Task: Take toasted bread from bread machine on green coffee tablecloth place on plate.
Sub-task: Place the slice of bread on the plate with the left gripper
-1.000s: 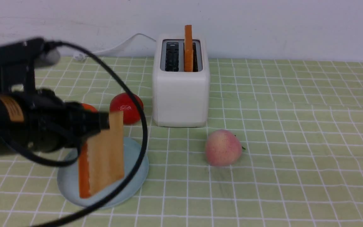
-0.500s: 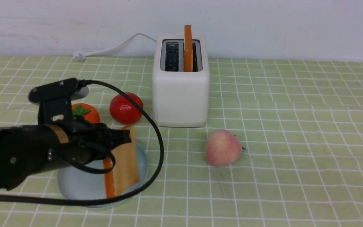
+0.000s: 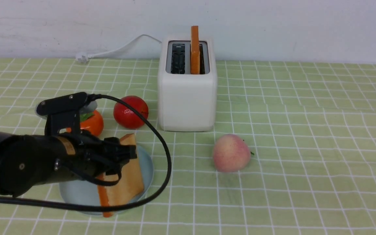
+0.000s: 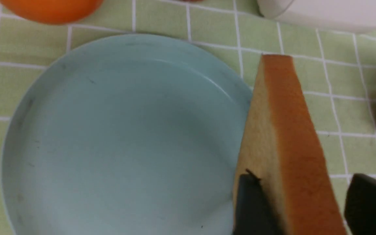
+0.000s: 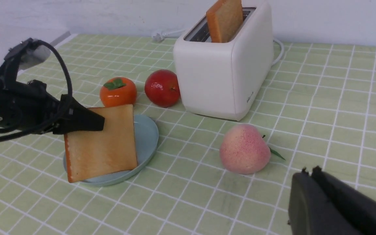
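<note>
One toasted bread slice [image 3: 126, 182] leans tilted with its lower edge on the pale blue plate [image 3: 77, 192], at the plate's right side. My left gripper [image 3: 132, 151] straddles its upper edge. In the left wrist view [image 4: 304, 178] one finger touches the slice [image 4: 289, 130] and the other stands off with cloth showing between, so it is open. The second slice [image 3: 195, 49] stands in the right slot of the cream-white bread machine [image 3: 187, 101]. My right gripper [image 5: 308, 171] is shut and empty, high over the green tablecloth [image 3: 305, 130], and shows only in its own wrist view.
A red apple [image 3: 130, 112] and an orange persimmon [image 3: 91, 123] sit just behind the plate. A peach [image 3: 231, 152] lies in front of the toaster's right side. The toaster's white cord [image 3: 119, 49] runs to the back left.
My left arm has come down and moved right with the slice. The slice went from hanging above the plate to leaning on it, more tilted.
</note>
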{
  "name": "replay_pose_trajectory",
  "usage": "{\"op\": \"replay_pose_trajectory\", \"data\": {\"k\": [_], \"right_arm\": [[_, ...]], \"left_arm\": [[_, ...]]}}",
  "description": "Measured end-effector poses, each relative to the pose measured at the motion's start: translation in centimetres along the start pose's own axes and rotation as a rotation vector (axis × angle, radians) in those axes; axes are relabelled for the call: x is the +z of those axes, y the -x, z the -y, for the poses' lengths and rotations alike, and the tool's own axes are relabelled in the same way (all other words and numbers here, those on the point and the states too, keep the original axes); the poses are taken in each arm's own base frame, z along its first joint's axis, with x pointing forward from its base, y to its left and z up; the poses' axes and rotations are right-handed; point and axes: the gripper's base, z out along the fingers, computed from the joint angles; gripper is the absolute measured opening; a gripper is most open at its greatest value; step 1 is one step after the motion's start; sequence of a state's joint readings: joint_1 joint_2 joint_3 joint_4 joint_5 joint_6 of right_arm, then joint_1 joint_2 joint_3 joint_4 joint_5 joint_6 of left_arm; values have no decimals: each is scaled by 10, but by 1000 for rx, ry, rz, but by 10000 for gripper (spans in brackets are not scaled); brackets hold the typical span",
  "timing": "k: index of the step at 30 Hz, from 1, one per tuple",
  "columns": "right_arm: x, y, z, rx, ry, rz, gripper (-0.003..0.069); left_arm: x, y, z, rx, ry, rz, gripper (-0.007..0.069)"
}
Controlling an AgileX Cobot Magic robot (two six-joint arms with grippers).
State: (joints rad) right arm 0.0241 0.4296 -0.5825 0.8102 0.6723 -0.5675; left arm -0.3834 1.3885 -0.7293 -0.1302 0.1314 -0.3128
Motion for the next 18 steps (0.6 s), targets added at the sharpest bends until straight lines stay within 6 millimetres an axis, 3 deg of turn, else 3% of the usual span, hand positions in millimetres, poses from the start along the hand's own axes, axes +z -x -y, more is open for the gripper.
{"op": "replay_pose_trajectory", "data": {"k": [7, 18], "right_arm": [[0, -1, -2, 11, 17, -9, 3], [0, -3, -4, 17, 39, -30, 3]], "left_arm": [[0, 1, -1, 96, 8, 16, 429], [0, 8, 1, 289, 1, 84, 290]]}}
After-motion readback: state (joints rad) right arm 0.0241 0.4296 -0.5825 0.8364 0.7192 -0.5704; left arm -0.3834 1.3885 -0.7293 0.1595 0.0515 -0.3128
